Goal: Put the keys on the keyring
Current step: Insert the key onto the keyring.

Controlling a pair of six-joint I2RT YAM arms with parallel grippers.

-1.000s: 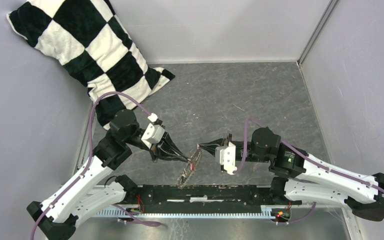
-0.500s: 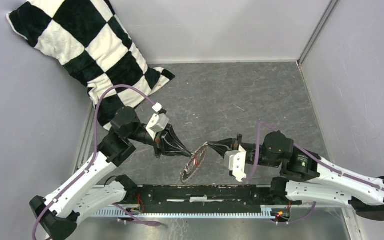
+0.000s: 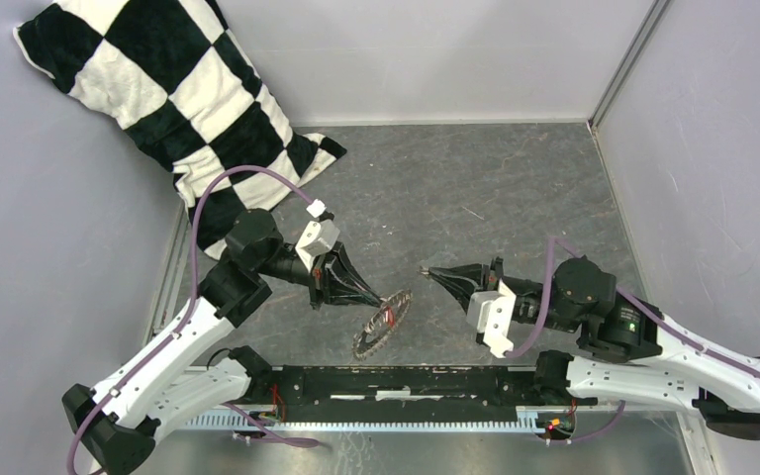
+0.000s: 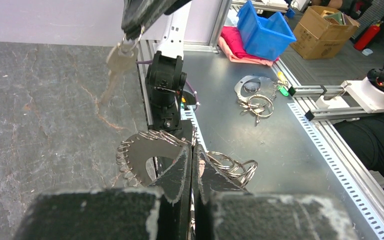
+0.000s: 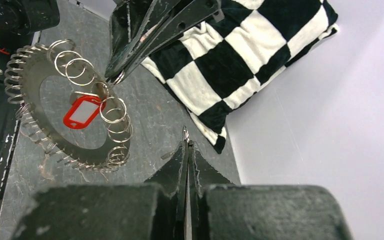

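My left tool point(image 3: 383, 300) is squeezed shut on one edge of the keyring point(image 5: 30, 95). The circle of little loops hangs down from it, tipped on its side, over the near part of the desk point(image 3: 475, 178). I think I hold it up like this so the loops face my other arm and are easy to reach. I cannot tell if its low edge touches the desk. The small red tag point(image 5: 83, 111) dangles in the middle of the circle. My right tool point(image 3: 426, 272) is pinched shut on a small wire ring, and the key hangs down free under it. The two tools point at each other. The key is near the keyring but there is a gap, so nothing is joined yet. I think the next job is to bring the small wire ring to one loop and slide it on. That looks hard, because the loops are thin and the key may swing. The checked pillow point(image 3: 158, 89) lies in the far left corner, well apart from all this.
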